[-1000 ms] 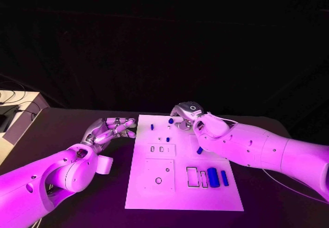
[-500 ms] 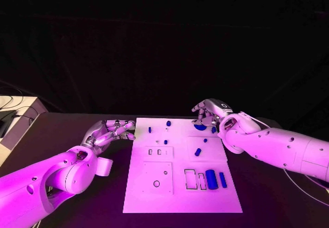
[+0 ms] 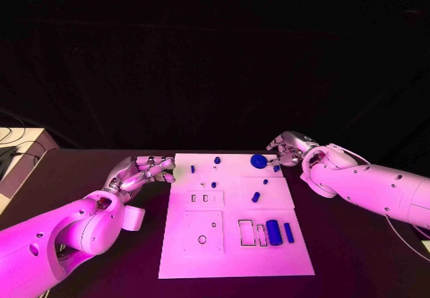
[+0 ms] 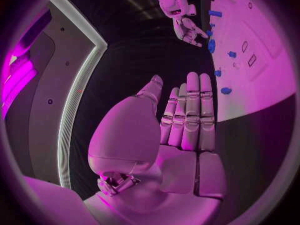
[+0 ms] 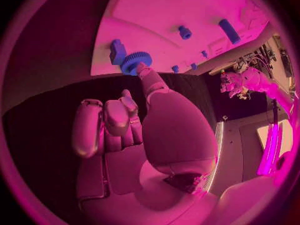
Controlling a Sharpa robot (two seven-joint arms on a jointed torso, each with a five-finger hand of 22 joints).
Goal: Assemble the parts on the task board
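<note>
The white task board lies in the middle of the black table. A blue gear sits near its far right corner, next to a small blue block. My right hand hovers just right of the gear at the board's far edge. In the right wrist view its thumb reaches out to the rim of the gear while the other fingers curl and hold nothing. My left hand hovers off the board's far left corner, with its fingers straight, side by side and empty.
Several small blue pegs stand in the board's far half, and one short piece lies mid-board. A thick blue cylinder and a thin bar lie beside outlined slots near the right front. A pale box stands at the table's far left.
My right hand has moved right, from above the board's far middle to its far right corner, uncovering the blue gear. The left hand has stayed put.
</note>
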